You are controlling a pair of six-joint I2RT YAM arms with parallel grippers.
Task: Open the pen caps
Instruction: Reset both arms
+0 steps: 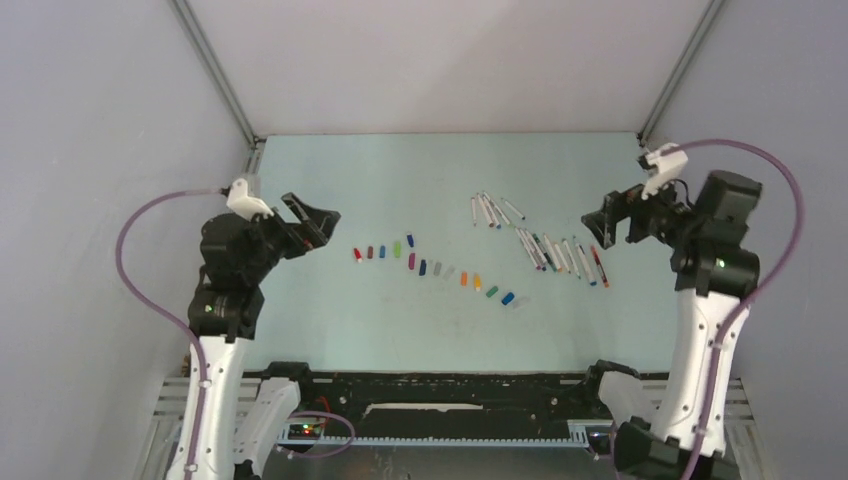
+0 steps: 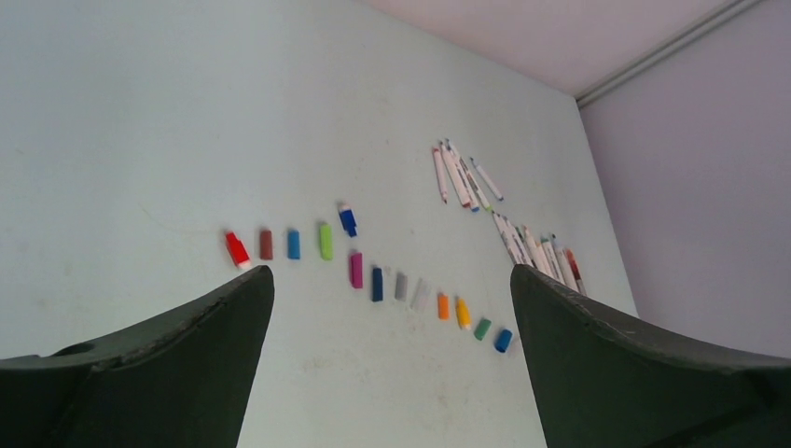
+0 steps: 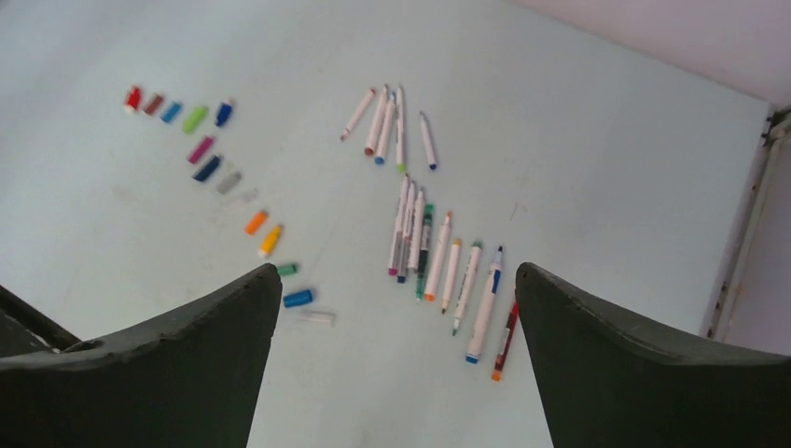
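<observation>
I read left gripper [image 1: 312, 221] and right gripper [image 1: 607, 216] gaping, empty | small coloured plastic pen caps [image 2: 355, 270] strung left-right mid-worktop | slim white-barrelled pens [image 3: 484, 303] toward right edge, long axes near-far, slightly slanted

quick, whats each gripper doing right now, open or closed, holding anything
left gripper: open, holding nothing
right gripper: open, holding nothing

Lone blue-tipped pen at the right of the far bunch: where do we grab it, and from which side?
Mid-barrel, from straight above, jaws across its width. The blue-tipped pen lies flat on the table, apart from the far bunch, so the bare surface along both long sides leaves room to close. Probably use the right gripper: it is open and nearer.
</observation>
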